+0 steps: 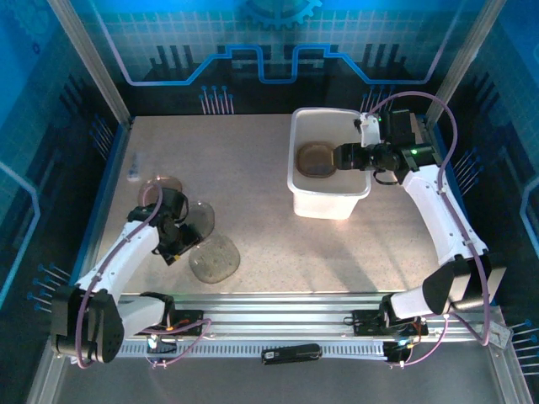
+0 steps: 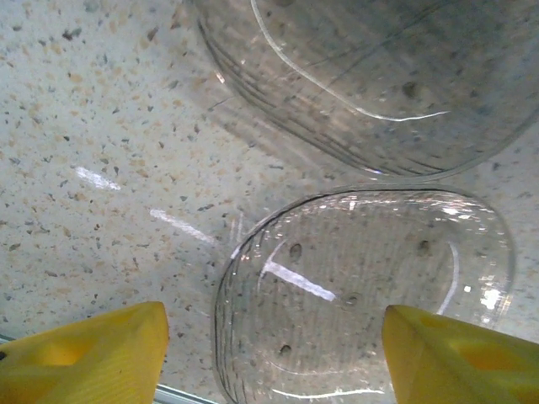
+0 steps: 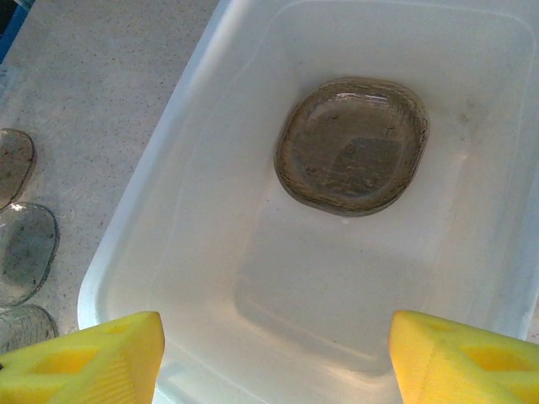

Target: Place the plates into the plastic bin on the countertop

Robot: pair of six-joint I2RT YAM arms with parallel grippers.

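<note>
Speckled countertop — brown plates inside plastic bin, clear plates outside

both arms are built from white shells joined by black joint housings, as seen on the left arm and the right arm. a pale purple cable is looped along each arm. a small green light is lit at the right wrist. the fingers of the left gripper are clad in bright yellow, with shallow recesses moulded in. the same yellow is seen on the right gripper.
</note>
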